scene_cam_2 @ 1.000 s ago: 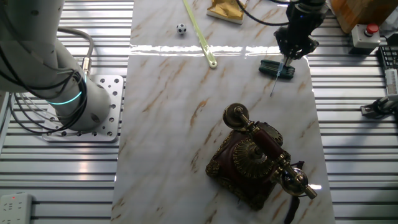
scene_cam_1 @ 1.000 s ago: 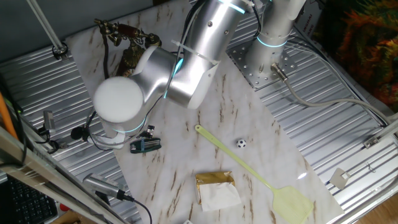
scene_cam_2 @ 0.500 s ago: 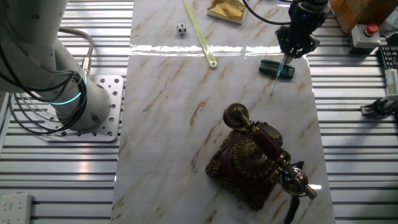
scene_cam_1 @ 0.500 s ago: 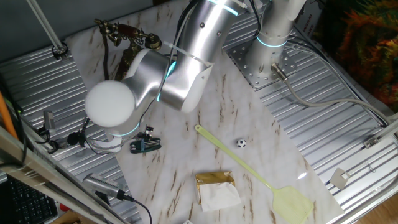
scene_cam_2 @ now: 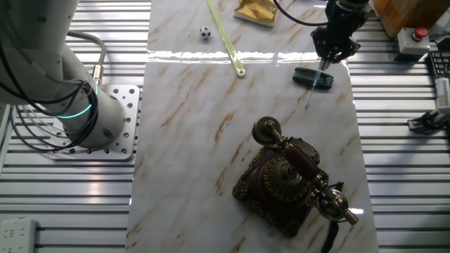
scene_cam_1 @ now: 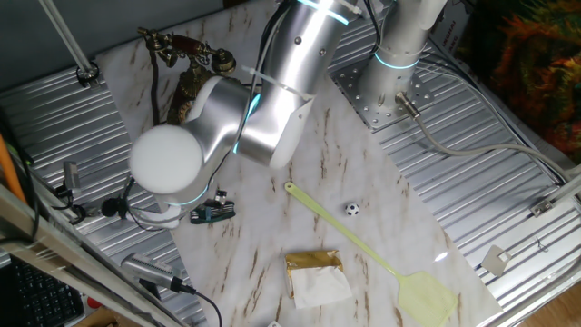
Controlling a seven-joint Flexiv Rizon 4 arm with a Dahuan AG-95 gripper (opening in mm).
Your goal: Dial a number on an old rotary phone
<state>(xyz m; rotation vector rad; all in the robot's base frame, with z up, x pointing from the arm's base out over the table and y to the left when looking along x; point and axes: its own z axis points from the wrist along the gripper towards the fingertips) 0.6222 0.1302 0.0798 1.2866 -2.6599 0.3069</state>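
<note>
Approach stage, before any contact with the dial. In the other fixed view the gripper (scene_cam_2: 325, 62) hangs over the far edge of the marble board, its fingers drawn narrow around a thin stylus (scene_cam_2: 314, 86) that slants down from the fingertips toward the phone (scene_cam_2: 290, 184). Whether the fingers truly pinch the rod or merely flank it is too small to settle; it appears held.

Directly under the gripper, just beside the rod's upper part, lies a small dark tool (scene_cam_2: 313, 76). The phone stands well apart from the stylus tip, on the near side of it, handset resting across its cradle and the round dial (scene_cam_2: 283, 177) facing up beside the handset. Away from the gripper to one side lie a pale fly swatter (scene_cam_2: 226, 39), a tiny ball (scene_cam_2: 204, 32) and a tan packet (scene_cam_2: 254, 10), none in the path to the phone.

In the one fixed view the arm's elbow hides most of the gripper, though part of a fingertip shows beside it; the whole handset and part of the phone's body show behind it.

Judged next move: carry the stylus tip across to the dial, set it into one finger hole, then sweep round the dial's arc without fouling the handset.
</note>
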